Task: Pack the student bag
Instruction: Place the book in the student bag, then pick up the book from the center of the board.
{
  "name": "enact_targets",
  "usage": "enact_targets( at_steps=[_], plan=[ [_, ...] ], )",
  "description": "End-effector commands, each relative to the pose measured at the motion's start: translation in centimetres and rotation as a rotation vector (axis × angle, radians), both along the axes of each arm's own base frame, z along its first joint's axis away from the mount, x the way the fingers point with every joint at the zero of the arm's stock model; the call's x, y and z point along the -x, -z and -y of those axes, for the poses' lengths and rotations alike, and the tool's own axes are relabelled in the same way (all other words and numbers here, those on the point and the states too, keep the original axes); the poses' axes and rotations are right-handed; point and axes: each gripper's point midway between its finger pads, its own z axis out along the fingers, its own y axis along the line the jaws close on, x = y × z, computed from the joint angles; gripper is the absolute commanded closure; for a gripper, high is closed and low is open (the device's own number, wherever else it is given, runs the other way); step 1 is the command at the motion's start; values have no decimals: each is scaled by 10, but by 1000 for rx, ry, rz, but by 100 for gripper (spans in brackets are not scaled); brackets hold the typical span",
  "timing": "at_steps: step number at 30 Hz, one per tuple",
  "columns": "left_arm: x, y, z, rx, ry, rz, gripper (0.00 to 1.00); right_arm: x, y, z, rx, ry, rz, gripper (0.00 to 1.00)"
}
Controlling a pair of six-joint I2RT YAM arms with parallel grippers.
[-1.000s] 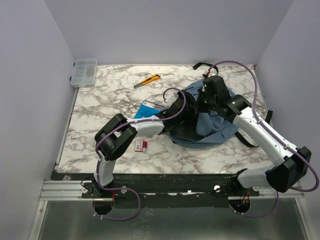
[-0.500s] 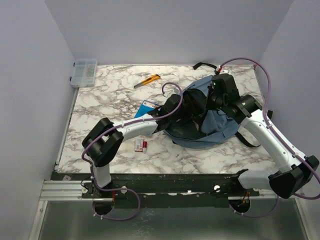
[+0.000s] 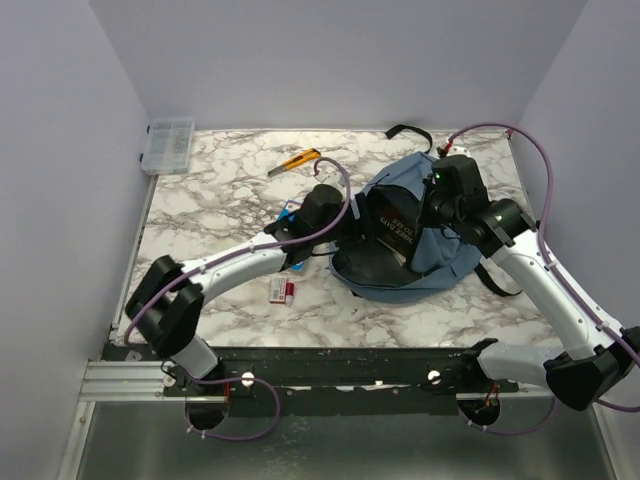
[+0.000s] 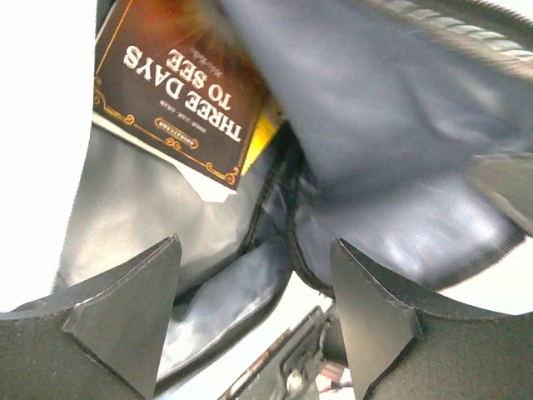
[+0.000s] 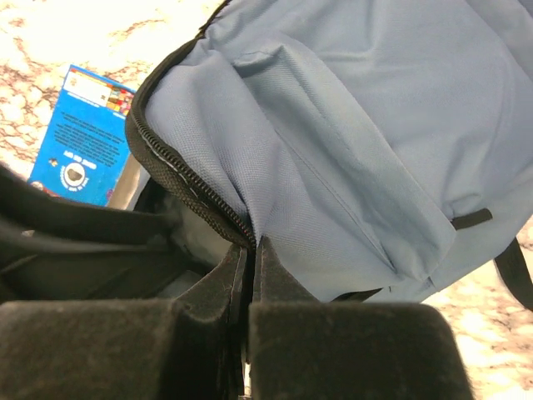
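Observation:
The student bag (image 3: 447,243) lies at the right of the table, a dusty-blue backpack with its mouth gaping left. A dark brown book (image 3: 393,222) titled "Three Days to See" (image 4: 179,92) stands in the mouth against the grey lining. My left gripper (image 3: 350,224) sits just outside the opening, its jaws wide apart (image 4: 254,283) with nothing between them. My right gripper (image 3: 428,213) is shut on the bag's zipper edge (image 5: 250,240) and holds the blue flap (image 5: 358,142) up.
A blue booklet (image 3: 290,212) (image 5: 83,137) lies left of the bag, partly under my left arm. A small red-and-white item (image 3: 282,291) sits near the front. A yellow utility knife (image 3: 295,160) and a clear plastic box (image 3: 168,143) lie at the back left.
My left gripper opened, let go of the book inside the bag and drew back left out of the opening. My right gripper, still shut on the zipper edge, shifted right.

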Motion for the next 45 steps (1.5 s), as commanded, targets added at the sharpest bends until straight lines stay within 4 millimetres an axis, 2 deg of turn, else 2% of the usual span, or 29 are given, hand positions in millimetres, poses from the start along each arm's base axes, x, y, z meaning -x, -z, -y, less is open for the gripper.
enact_targets(
  at_steps=[1, 5, 7, 8, 13, 16, 19, 23, 27, 33, 38, 40, 45],
  plan=[
    [22, -61, -34, 89, 144, 127, 24, 11, 8, 34, 97, 101, -1, 99],
    [28, -89, -80, 143, 177, 179, 20, 19, 10, 65, 210, 206, -11, 100],
    [22, -90, -109, 106, 165, 172, 20, 22, 11, 59, 187, 168, -15, 99],
    [14, -91, -125, 72, 154, 196, 19, 24, 16, 51, 164, 122, -24, 97],
    [-27, -70, -191, -160, 14, 187, 18, 33, 38, -23, -86, -180, -107, 72],
    [-57, -48, -232, -242, -160, 142, 17, 44, 43, -65, -267, -327, -149, 60],
    [-79, -27, -258, -270, -250, 90, 16, 51, 37, -84, -345, -384, -135, 47],
    [-93, 16, -271, -322, -269, -18, 12, 50, 19, -102, -388, -437, -106, 34],
    [-93, 32, -257, -240, -238, -98, 12, 50, 8, -140, -482, -518, -81, 24],
    [-96, 56, -263, -257, -288, -191, 12, 33, 48, -198, -649, -465, -148, 24],
    [-97, 77, -265, -291, -282, -262, 12, 20, 92, -235, -671, -409, -249, 32],
    [-97, 85, -268, -313, -284, -281, 12, 12, 114, -237, -645, -331, -294, 35],
    [-94, 95, -268, -321, -281, -311, 12, -3, 156, -226, -542, -189, -318, 33]
  ],
)
